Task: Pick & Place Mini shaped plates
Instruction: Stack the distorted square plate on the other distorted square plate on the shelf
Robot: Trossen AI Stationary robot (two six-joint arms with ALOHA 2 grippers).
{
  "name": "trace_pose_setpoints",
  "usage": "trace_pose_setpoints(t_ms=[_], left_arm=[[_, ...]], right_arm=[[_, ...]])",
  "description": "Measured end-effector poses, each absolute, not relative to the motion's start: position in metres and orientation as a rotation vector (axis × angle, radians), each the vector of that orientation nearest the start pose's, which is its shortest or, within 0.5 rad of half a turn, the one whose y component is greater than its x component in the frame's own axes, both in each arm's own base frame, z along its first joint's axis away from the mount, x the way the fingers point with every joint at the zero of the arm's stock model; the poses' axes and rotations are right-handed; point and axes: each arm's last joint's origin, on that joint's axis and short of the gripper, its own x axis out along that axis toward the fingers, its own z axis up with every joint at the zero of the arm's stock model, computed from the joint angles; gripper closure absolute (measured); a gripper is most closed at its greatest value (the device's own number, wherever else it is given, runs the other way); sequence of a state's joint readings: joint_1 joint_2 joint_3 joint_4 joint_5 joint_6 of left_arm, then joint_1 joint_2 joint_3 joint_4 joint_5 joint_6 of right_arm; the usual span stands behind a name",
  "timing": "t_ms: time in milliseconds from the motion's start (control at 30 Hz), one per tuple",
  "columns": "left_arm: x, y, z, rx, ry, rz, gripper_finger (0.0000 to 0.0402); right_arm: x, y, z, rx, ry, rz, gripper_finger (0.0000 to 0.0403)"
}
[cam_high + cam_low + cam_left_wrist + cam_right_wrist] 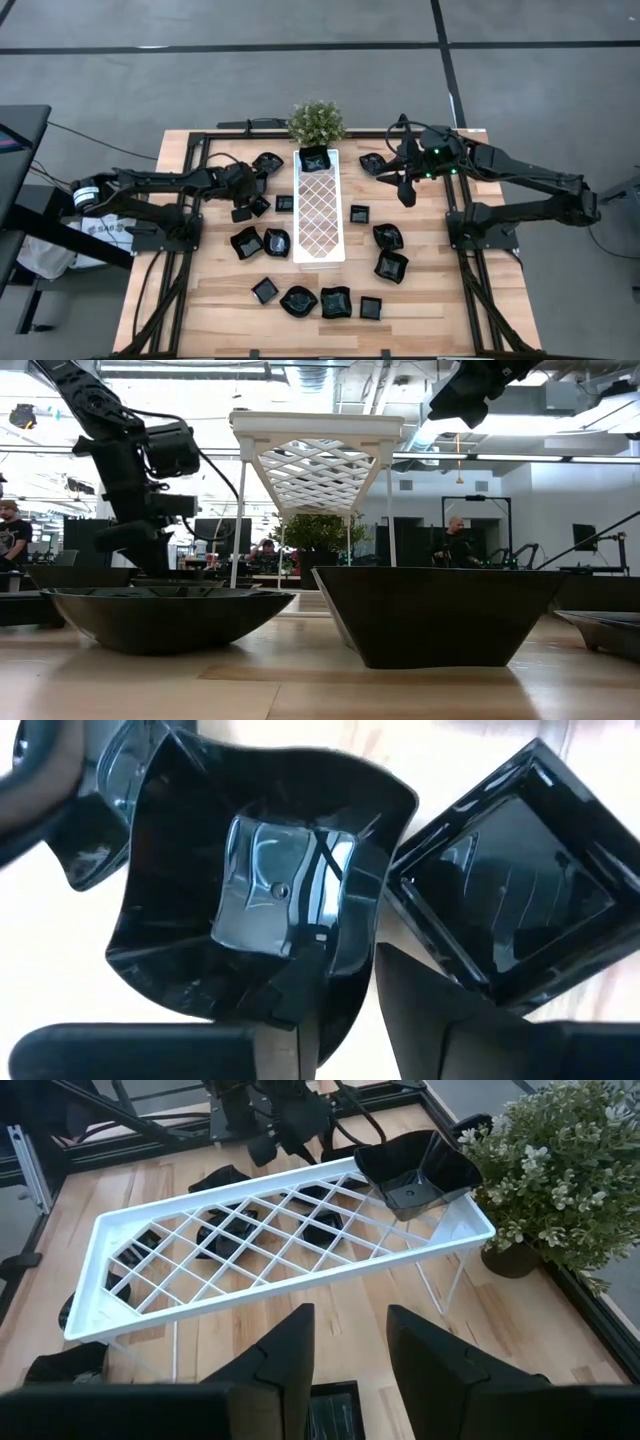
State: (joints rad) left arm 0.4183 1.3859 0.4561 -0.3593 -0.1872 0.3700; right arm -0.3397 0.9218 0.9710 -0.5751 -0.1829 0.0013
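Left of centre in the high view, the left gripper sits low over the table among the mini shaped plates. Its wrist view shows the fingers part open, astride the rim of a wavy-edged plate, with a square plate just beside it; whether the rim is pinched cannot be told.

Upper right of centre, the right gripper hangs above the table, its fingers parted and holding nothing.

One plate rests on the upper end of the white lattice tray, next to a potted plant. The other plates lie scattered on the wooden table on both sides of the tray and across the lower centre of the frame.
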Motion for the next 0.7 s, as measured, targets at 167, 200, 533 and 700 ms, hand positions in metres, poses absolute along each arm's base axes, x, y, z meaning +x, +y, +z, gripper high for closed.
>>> trace_pose_setpoints(t_ms=[167, 200, 533, 700], left_arm=[[0.1743, 0.0832, 0.1113, 0.16, 1.362, 0.273, 0.0307], [0.1742, 0.0831, 0.1112, 0.16, 1.364, 0.273, 0.0307], [0.1742, 0.083, 0.1112, 0.158, 1.363, 0.271, 0.0321], [0.1741, 0.0829, 0.1112, 0.156, 1.364, 0.267, 0.0368]], right_arm=[[0.1766, -0.0568, 0.3375, 0.137, 0.508, -0.153, 0.028], [0.1766, -0.0568, 0.3375, 0.137, 0.508, -0.153, 0.028], [0.1766, -0.0568, 0.3375, 0.137, 0.508, -0.154, 0.028], [0.1766, -0.0568, 0.3375, 0.137, 0.508, -0.154, 0.028]])
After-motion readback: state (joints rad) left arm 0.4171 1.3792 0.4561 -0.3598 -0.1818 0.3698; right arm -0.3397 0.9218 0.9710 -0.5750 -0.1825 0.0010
